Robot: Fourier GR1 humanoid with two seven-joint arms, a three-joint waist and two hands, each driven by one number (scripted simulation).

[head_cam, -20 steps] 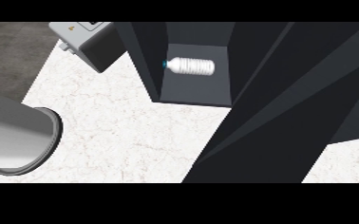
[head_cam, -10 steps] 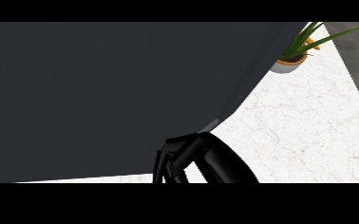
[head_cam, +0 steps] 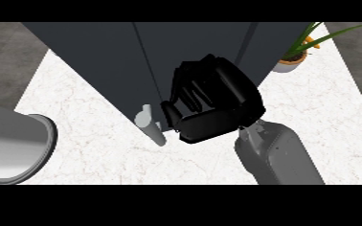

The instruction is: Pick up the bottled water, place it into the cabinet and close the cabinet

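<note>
The dark cabinet (head_cam: 92, 62) fills the upper middle of the head view, and its door is still partly open. A pale grey handle (head_cam: 145, 119) sticks out near the lower edge of the door. My right hand (head_cam: 212, 103) is at the door front just right of the handle, fingers bent and curled, holding nothing. Its grey forearm (head_cam: 277, 157) comes in from the lower right. The bottled water is hidden from view. My left hand does not show.
A grey round vessel (head_cam: 20, 148) sits at the left edge on the white marbled counter (head_cam: 84, 139). A small potted plant (head_cam: 293, 57) stands at the upper right, beside the cabinet's corner.
One second ago the cabinet stood open with the bottle lying inside. The door has since swung partly across, and my right hand now is at its front, which is still ajar.
</note>
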